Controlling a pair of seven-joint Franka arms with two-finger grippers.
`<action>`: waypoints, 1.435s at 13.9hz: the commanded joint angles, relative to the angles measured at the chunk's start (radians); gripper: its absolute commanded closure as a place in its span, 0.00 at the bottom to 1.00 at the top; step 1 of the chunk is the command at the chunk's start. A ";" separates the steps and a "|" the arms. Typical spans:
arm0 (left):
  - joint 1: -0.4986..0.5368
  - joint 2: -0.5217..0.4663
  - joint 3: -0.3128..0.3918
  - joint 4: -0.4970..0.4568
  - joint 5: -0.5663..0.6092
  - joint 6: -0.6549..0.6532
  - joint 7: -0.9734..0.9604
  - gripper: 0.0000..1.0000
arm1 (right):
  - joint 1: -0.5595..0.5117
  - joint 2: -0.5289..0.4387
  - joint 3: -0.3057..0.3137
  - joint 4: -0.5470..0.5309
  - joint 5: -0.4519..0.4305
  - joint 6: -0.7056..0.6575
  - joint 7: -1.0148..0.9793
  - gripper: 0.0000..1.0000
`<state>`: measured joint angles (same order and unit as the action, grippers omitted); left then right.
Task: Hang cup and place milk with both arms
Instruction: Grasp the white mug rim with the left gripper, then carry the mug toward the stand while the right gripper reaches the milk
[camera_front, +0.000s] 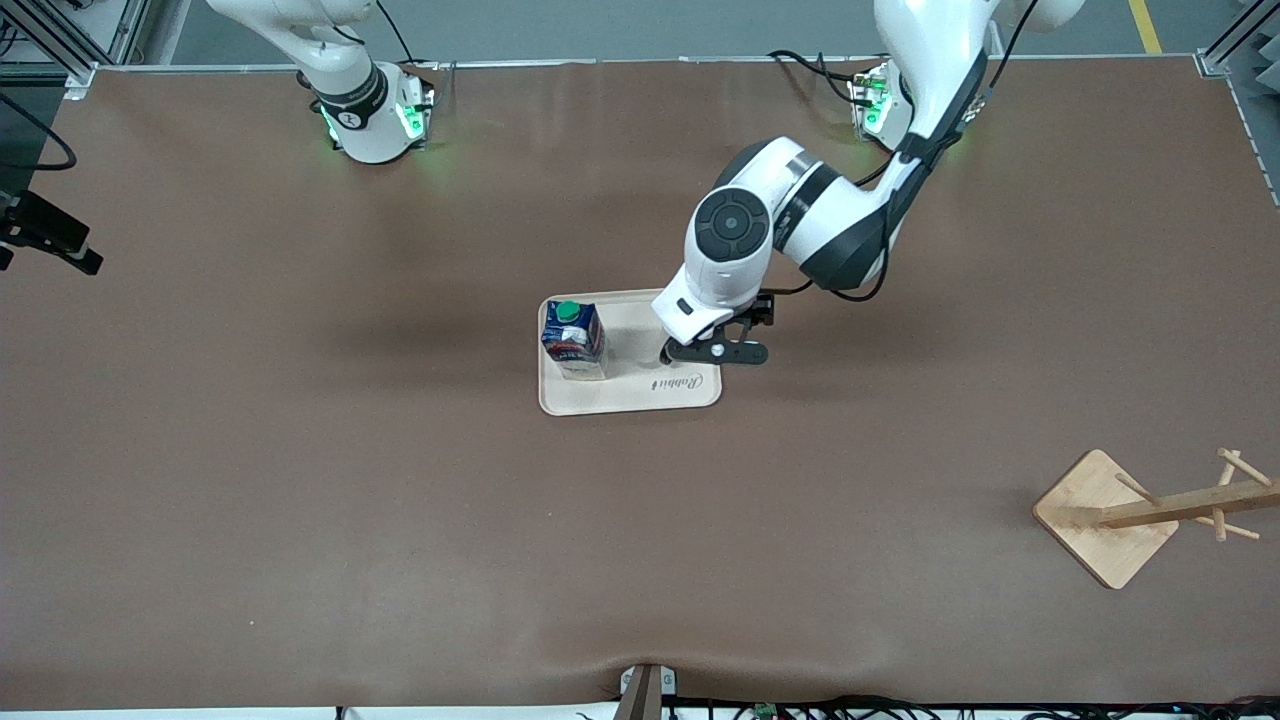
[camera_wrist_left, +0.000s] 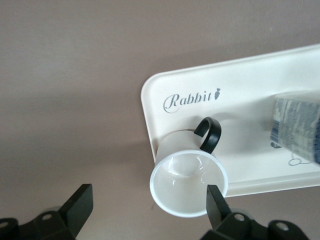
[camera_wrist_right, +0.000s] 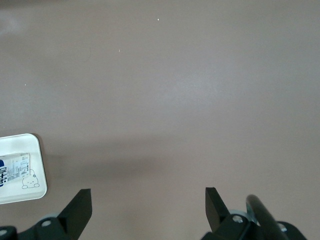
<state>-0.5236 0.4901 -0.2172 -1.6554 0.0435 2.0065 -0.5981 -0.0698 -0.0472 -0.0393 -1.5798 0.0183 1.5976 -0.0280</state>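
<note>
The left wrist view alone shows the cup (camera_wrist_left: 189, 182), a white mug with a black loop handle standing upright on the tray (camera_wrist_left: 240, 85), its open mouth turned toward the camera; in the front view the left arm's wrist covers it; the left gripper (camera_wrist_left: 150, 205) hangs over that cup with its two black fingers (camera_wrist_left: 80, 202) spread wide, one at the cup's rim and one out over the table (camera_wrist_left: 75, 75), holding nothing; the front view places this gripper (camera_front: 715, 352) over the tray's end toward the left arm; the tray (camera_front: 640, 395) is a pale rounded rectangle with a raised lip, and grey script on it reads "Rabbit" with a small carrot mark; the milk (camera_front: 574, 340), a dark blue carton with a green round cap and red-and-white label marks, stands upright on the tray's end toward the right arm; the right wrist view catches only a tray corner, a sliver of the carton (camera_wrist_right: 12, 170) and a little drawn bear; the right gripper (camera_wrist_right: 147, 207) waits open over bare brown table; a wooden rack (camera_front: 1130, 512) with pegs stands on a square base near the left arm's end of the table, nearer the front camera than the tray.
</note>
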 joint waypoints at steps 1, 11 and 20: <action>0.010 -0.027 -0.001 -0.124 0.001 0.095 0.177 0.00 | -0.010 0.018 0.012 0.024 -0.006 -0.005 0.011 0.00; -0.027 0.079 0.001 -0.126 0.003 0.236 0.304 1.00 | 0.025 0.092 0.018 0.011 0.006 -0.010 0.005 0.00; -0.004 -0.042 0.015 -0.074 0.001 0.158 0.302 1.00 | 0.033 0.188 0.015 0.017 0.193 0.021 0.013 0.00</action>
<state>-0.5403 0.5332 -0.2120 -1.7248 0.0438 2.2142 -0.3047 -0.0308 0.1179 -0.0263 -1.5822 0.1583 1.6190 -0.0239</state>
